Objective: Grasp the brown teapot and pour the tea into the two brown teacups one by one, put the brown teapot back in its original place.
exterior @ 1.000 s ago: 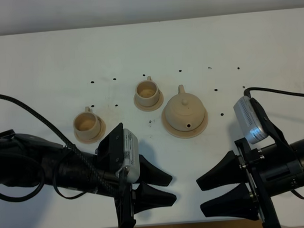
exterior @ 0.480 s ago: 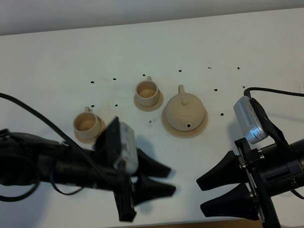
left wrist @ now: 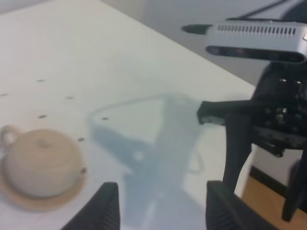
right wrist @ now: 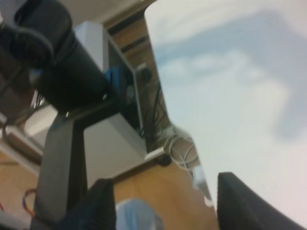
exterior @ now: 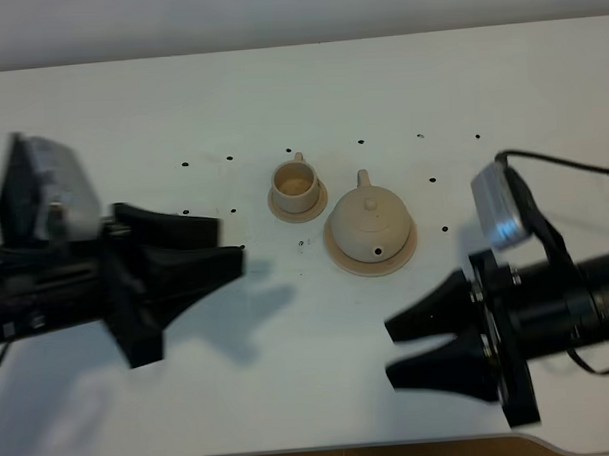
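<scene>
Teapot (exterior: 369, 224) sits on the big saucer (exterior: 341, 259), a bit right of the middle of the high view, on the white table (exterior: 280, 89). Its lid is on. Its handle points to the top of the frame and its spout points to the bottom.

I see one cup (exterior: 294, 184) on a small saucer (exterior: 309, 214), just up and left of the teapot. They are near each other but do not touch.

My left gripper (exterior: 228, 243) is at the middle left of the frame and looks blurry. Its fingers are spread wide and hold nothing. The tips point right, and they are down and left of the cup.

My right gripper (exterior: 391, 351) is at the lower right. Its fingers are spread wide too, with nothing in them. The tips point left, and they are below the teapot and apart from it.

My left wrist view shows the teapot on its saucer, well apart from the two fingers (left wrist: 103, 211). My right wrist view is blurry. I can make out the table edge, the two spread fingers (right wrist: 98, 206), and the floor with some cables and a grey box.
</scene>
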Controlling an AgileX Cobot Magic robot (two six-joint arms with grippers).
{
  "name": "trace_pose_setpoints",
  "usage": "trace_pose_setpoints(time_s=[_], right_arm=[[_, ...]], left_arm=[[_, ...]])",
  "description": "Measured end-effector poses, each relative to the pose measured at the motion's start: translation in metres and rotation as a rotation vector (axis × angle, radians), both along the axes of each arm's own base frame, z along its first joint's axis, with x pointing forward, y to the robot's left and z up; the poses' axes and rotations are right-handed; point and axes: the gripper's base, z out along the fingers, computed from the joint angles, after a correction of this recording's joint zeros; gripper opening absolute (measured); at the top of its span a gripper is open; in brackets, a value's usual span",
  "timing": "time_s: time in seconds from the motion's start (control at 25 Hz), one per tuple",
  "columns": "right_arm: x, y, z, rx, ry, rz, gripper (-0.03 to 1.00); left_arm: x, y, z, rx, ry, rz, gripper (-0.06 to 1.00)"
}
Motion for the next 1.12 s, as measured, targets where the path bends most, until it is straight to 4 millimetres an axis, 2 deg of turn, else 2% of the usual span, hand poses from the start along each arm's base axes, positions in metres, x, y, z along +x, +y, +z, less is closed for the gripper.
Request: trace_pose_setpoints(time_s=[0.16,0.28,0.56,0.84,1.12], right_arm=[[0.018,0.002,0.014,0.014,0.016,-0.060,0.49],[0.031,0.002,0.023,0.001,0.028,-0.128,0.49],[0.054,0.002,0.042,-0.018,0.034,-0.232,0.49],[0.071,0.003,0.062,-0.024,0.022,-0.280,0.49],[0.082,0.005,0.084,0.009,0.000,-0.302,0.49]], left_arm=[[-0.028,0.016,0.018,0.036,0.025,0.137,0.45],[-0.050,0.029,0.022,0.096,0.051,0.222,0.45],[-0.089,0.065,0.012,0.320,0.177,0.491,0.45],[-0.102,0.090,-0.001,0.561,0.265,0.625,0.45],[-0.103,0.093,-0.003,0.570,0.300,0.665,0.45]])
